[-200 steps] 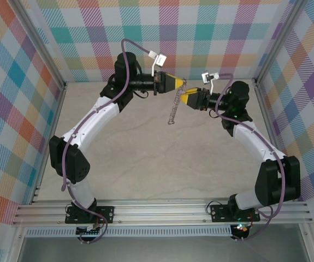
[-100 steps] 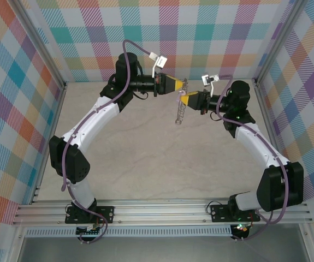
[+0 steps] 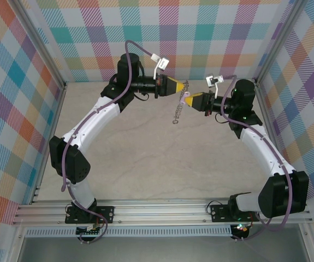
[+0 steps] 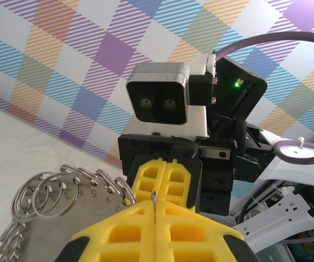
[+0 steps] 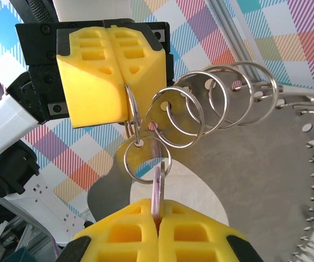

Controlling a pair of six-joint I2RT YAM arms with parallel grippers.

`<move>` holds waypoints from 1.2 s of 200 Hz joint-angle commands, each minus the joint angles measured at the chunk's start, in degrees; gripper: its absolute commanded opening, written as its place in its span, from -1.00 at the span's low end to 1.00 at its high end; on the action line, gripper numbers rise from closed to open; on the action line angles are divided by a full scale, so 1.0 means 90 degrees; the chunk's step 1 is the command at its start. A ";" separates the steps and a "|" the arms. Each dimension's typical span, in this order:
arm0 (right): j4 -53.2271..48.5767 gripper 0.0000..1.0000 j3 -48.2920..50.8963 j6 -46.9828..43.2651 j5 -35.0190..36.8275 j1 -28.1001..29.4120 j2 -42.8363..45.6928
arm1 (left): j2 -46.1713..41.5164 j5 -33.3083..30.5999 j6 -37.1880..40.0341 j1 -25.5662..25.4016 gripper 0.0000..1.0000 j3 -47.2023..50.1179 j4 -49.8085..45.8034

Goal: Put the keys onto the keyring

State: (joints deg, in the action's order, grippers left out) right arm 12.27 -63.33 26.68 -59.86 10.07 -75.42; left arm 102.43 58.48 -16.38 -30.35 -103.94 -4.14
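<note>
Your key (image 5: 157,185) stands on end in the right gripper (image 5: 158,203). From the right wrist you see it edge-on as a thin lilac strip. Its long axis runs straight out from between the yellow fingers, and its free end points toward the left gripper (image 5: 125,106). That end overlaps the lower arc of a small ring (image 5: 141,158); you cannot tell whether it is threaded through. The right jaws are pressed together on the key's lower part.

The keyring (image 5: 266,164) is a flat, dull grey metal plate with a round opening in its middle and tiny holes along the rim. It carries a row of bright wire split rings (image 5: 217,98). The left jaws are clamped on one of those rings, just beside the small ring. Both pairs of fingers are blocky yellow plastic with moulded pockets.

From the top view, the keyring (image 3: 177,113) hangs edge-on where the left gripper (image 3: 179,89) and right gripper (image 3: 185,98) meet. Its long axis slants down toward the arm bases, over the pale marbled table (image 3: 146,158).
</note>
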 commanded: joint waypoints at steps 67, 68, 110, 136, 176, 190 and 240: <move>-0.1798 -1.00 -0.0971 -0.1264 -0.0493 -0.0054 0.0238 | -0.0214 0.0031 0.0570 -0.0036 -1.00 -0.0328 -0.0290; -0.1820 -1.00 -0.0981 -0.1279 -0.0495 -0.0054 0.0236 | -0.0212 0.0029 0.0570 -0.0036 -1.00 -0.0327 -0.0296; -0.2946 -1.00 -0.1446 -0.2046 -0.0493 -0.0054 0.0197 | -0.0229 0.0032 0.0648 -0.0036 -1.00 -0.0331 -0.0361; -0.3724 -1.00 -0.1772 -0.2576 -0.0496 -0.0073 0.0148 | -0.0220 0.0037 0.0684 -0.0036 -1.00 -0.0355 -0.0408; -0.4153 -1.00 -0.1981 -0.2878 -0.0460 -0.0123 0.0121 | -0.0219 0.0065 0.0718 -0.0036 -1.00 -0.0375 -0.0448; -0.4323 -1.00 -0.2049 -0.3009 -0.0459 -0.0136 0.0072 | -0.0234 0.0066 0.0728 -0.0036 -1.00 -0.0380 -0.0467; -0.4706 -1.00 -0.2160 -0.3358 -0.0235 -0.0188 -0.0011 | -0.0230 0.0094 0.0850 -0.0036 -1.00 -0.0404 -0.0623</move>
State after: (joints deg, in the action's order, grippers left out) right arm -27.42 -80.29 0.30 -60.58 8.95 -75.31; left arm 102.35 59.55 -10.57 -31.00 -105.27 -9.28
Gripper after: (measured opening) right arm 0.049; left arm 0.049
